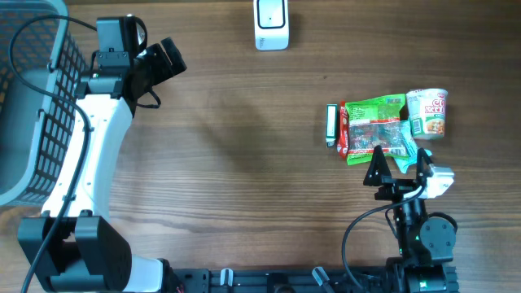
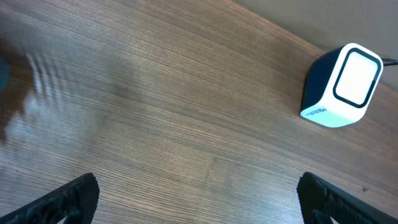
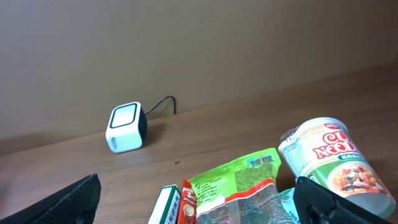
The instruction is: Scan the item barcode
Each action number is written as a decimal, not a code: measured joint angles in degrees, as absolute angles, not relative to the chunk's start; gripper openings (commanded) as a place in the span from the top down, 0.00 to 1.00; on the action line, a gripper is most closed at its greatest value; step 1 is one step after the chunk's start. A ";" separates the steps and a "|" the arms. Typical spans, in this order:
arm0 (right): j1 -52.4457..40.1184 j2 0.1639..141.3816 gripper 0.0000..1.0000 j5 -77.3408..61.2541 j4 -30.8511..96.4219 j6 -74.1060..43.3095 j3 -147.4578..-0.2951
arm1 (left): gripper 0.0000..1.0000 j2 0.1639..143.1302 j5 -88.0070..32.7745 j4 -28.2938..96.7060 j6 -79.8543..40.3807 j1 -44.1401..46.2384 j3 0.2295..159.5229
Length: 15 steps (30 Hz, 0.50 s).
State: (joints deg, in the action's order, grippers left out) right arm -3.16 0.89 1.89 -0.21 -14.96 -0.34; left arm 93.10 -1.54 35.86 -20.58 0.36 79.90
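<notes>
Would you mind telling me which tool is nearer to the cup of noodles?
Right. The right tool is close to the cup of noodles, just on the robot's side of it; the left tool is far across the table, next to the basket.

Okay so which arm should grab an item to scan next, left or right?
Right. The right gripper, open, hovers right by the green bag and noodle cup. The left gripper, also open, is far across the table beside the basket.
</notes>
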 measured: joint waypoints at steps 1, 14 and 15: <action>-3.16 0.89 0.00 1.87 -0.21 -14.96 -0.34 | 0.00 93.08 -1.54 35.86 -20.58 0.36 79.90; -3.16 0.89 0.00 1.87 -0.21 -14.96 -0.34 | 0.00 65.91 -0.82 35.83 -20.58 0.36 79.92; -3.16 0.89 0.00 1.87 -0.21 -14.96 -0.34 | 0.00 63.00 -0.71 35.79 -20.58 0.36 80.03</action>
